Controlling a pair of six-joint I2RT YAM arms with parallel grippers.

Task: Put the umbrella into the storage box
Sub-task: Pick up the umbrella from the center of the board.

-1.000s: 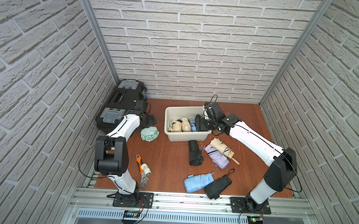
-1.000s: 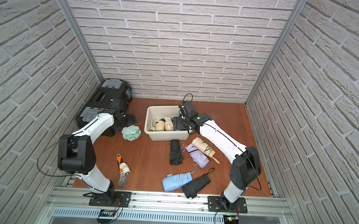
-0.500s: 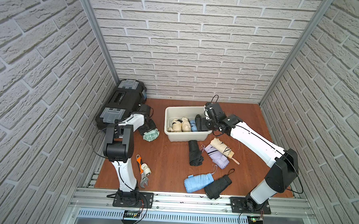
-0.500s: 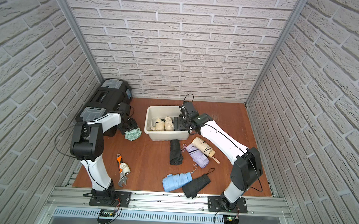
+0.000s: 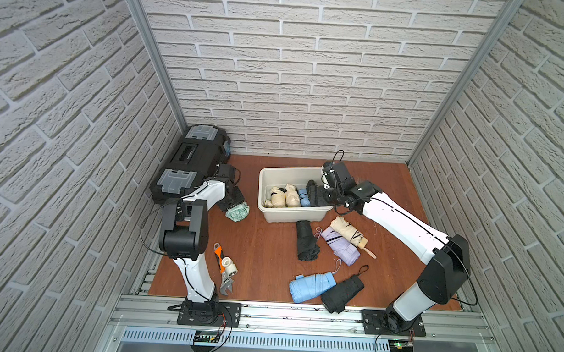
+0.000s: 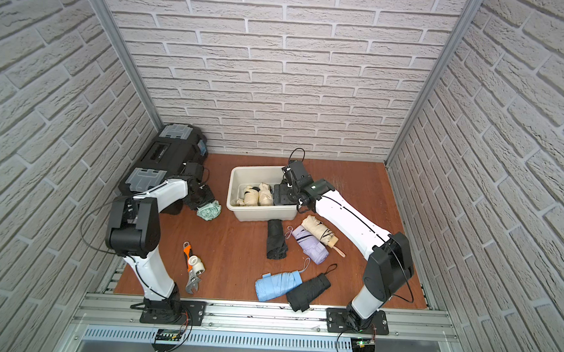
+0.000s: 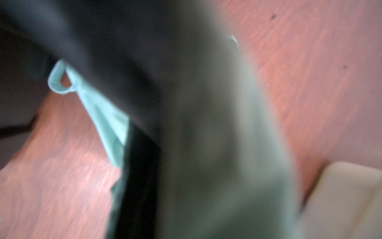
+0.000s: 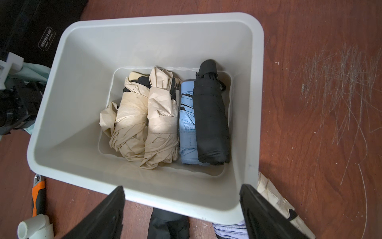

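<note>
Nearest the front rail, in both top views, we see a pale blue umbrella [image 5: 312, 282] touching a black umbrella [image 5: 342, 294] on the brown tabletop [image 5: 264, 248]. An orange-handled wrench [image 5: 222, 269] lies off toward the left arm's base. Farther back lie another black umbrella [image 5: 306, 240], a lilac umbrella [image 5: 339, 248] and a beige umbrella [image 5: 350, 232], just in front of the storage box [image 5: 292, 213].

Only the right wrist view looks straight down into the box. Four folded umbrellas [image 8: 161, 124] lie side by side on its bottom: two beige, one pale blue, one black. In the top views the right arm covers part of them. The same wrist view shows the right gripper [image 8: 183, 189] above the box's near rim, jaws wide apart and holding nothing.

Beside the box, next to the black toolbox [image 5: 189, 163], the left gripper [image 5: 232, 200] is at the mint-green umbrella [image 5: 238, 211], which lies on the tabletop outside the box. The left wrist view is badly blurred, showing mint fabric and a loop strap [image 7: 60, 80] beside a dark shape. We cannot tell whether those jaws clamp the umbrella or merely surround it.
</note>
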